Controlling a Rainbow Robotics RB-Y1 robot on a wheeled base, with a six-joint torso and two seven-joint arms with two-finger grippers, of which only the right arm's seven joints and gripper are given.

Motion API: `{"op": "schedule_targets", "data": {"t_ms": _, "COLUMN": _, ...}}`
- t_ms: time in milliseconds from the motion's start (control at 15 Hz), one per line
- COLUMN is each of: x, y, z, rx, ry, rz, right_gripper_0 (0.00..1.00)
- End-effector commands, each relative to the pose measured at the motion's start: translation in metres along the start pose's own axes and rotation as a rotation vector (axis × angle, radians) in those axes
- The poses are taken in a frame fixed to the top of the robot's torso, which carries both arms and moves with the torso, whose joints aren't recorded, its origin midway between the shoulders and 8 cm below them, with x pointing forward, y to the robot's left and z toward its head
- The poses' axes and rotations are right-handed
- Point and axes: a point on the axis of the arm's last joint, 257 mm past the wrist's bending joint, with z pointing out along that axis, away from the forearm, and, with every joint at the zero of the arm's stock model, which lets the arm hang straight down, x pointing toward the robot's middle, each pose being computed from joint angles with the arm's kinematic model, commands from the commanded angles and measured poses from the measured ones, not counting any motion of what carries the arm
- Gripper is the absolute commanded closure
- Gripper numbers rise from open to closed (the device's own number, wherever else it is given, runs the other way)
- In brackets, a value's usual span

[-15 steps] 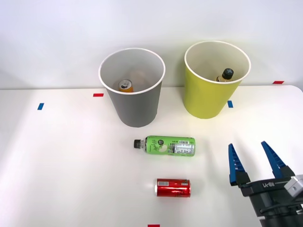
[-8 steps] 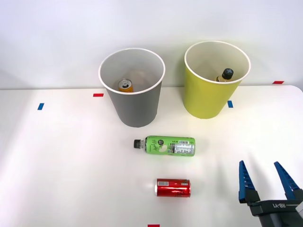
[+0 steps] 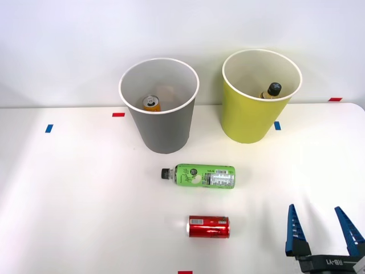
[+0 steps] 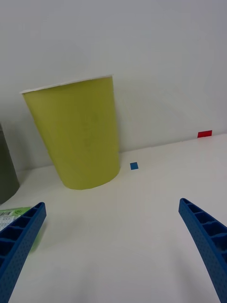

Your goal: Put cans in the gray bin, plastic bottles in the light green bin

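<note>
A shiny red can (image 3: 209, 226) lies on its side on the white table (image 3: 85, 194), just behind it a green-labelled, black-capped bottle (image 3: 198, 176); the right gripper (image 3: 324, 229) hovers nearby, fingers spread, holding nothing.

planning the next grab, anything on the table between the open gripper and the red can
No. In the front view, only bare white table lies between the right gripper and the shiny red metal can.

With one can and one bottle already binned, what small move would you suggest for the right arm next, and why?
Probably swing the open right gripper toward the robot's left, over the red can. That can and the green-labelled bottle lie on their sides on the table, and the can looks nearer the gripper.
</note>
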Motion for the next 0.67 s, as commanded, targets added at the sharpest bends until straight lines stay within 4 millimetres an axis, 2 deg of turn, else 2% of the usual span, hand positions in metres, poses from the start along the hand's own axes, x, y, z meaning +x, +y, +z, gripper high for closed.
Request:
{"op": "schedule_targets", "data": {"t_ms": 67, "x": 0.014, "y": 0.003, "z": -0.037, "rx": 0.012, "ry": 0.011, "rz": -0.139, "right_gripper_0": 0.03}}
{"op": "schedule_targets", "data": {"t_ms": 400, "x": 0.038, "y": 0.02, "z": -0.085, "rx": 0.015, "ry": 0.108, "rz": -0.256, "right_gripper_0": 0.03}}
{"op": "schedule_targets", "data": {"t_ms": 667, "x": 0.046, "y": 0.025, "z": -0.102, "rx": 0.002, "ry": 0.158, "rz": -0.24, "right_gripper_0": 0.03}}
